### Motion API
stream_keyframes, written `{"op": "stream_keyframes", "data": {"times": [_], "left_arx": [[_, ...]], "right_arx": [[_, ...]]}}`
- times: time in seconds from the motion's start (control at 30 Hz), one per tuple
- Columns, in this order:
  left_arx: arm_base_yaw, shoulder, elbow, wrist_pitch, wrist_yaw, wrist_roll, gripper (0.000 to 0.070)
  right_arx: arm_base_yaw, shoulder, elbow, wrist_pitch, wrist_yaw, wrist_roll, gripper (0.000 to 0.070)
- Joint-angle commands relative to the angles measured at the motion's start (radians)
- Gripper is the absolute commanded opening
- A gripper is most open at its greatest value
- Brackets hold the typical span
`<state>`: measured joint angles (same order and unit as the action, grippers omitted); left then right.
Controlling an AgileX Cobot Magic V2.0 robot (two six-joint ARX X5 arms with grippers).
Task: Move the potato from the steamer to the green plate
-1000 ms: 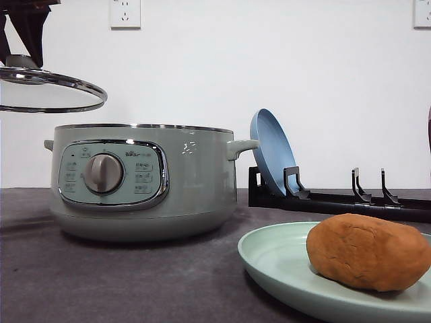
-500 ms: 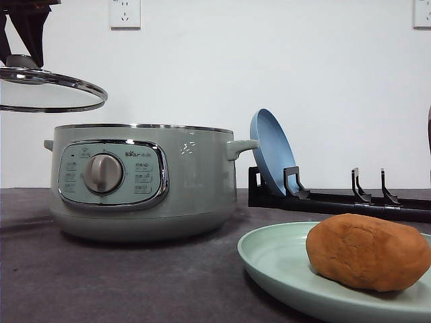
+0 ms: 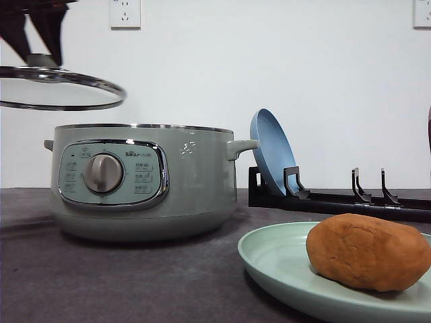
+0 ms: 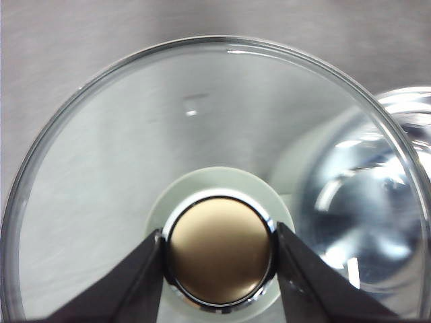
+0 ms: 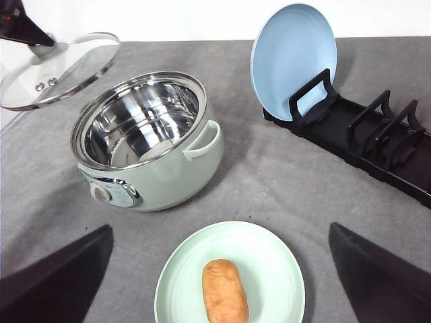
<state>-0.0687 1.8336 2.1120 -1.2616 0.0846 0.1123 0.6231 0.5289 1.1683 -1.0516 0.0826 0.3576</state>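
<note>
Potato [image 3: 367, 252] is lying on the green plate [image 3: 276, 259]. My left end effector [image 4: 221, 252] is gripping the lid knob [image 4: 219, 249] above the steamer [image 3: 141, 182]. My right end effector [image 5: 219, 269] is hovering spread wide.

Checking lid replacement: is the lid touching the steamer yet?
Apart. In the front view the lid, held by the left claw, hangs above the steamer rim with white wall visible between them.
</note>
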Motion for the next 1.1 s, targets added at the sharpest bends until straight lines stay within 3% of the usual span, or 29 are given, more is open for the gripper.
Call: {"op": "stream_keyframes", "data": {"times": [0.0,0.6,1.07], "left_arx": [[-0.03,0.002,0.048,0.028,0.013,-0.01,0.0],[-0.318,0.002,0.048,0.03,0.012,-0.013,0.0],[-0.353,0.002,0.047,0.039,0.012,-0.009,0.0]], "right_arx": [[0.01,0.005,0.018,0.017,0.004,0.012,0.0649],[0.01,0.005,0.018,0.02,0.004,0.008,0.0649],[0.01,0.005,0.018,0.02,-0.003,0.009,0.0649]]}}
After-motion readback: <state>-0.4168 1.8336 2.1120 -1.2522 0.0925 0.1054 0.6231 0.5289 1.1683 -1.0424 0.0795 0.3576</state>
